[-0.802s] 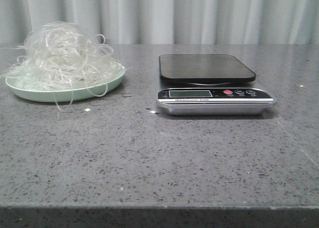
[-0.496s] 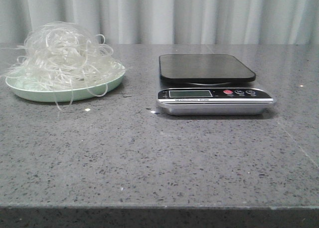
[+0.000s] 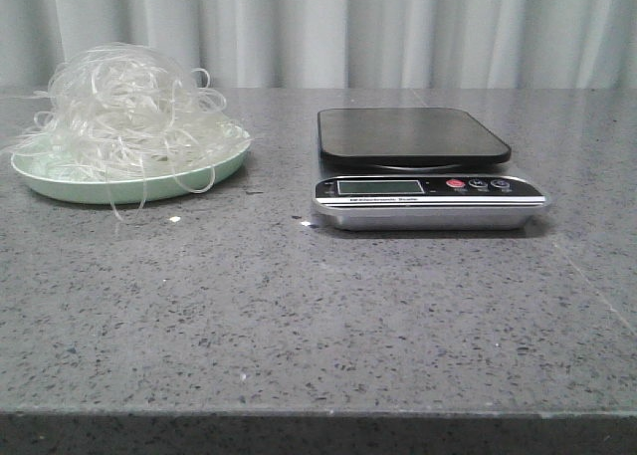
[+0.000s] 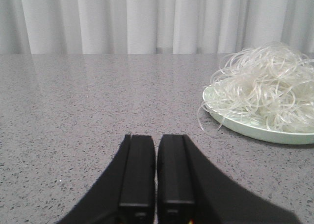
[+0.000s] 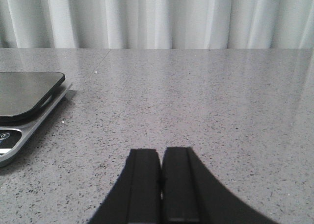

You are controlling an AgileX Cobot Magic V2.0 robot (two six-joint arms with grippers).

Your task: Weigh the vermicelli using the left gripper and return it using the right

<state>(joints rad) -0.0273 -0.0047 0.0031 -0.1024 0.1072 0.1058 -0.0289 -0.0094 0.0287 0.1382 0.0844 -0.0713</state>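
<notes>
Our left gripper (image 4: 156,177), jaws together, sits nearer the fluffy whitish vermicelli mound (image 4: 265,94) by the tabletop's far-left corner.

A grey speckled stone table (image 3: 299,316) carries a pale green plate (image 3: 129,186) left of a digital kitchen scale (image 3: 428,201).

A grey speckled stone table (image 3: 318,316) fills the room from the near edge to the far side, its surface flecked with dark and pale grains and faintly glossy toward the back. Behind it hangs a pale curtain (image 3: 398,32) in soft vertical folds, spanning left to right. The light is even and diffuse, casting only weak shadows.
</notes>
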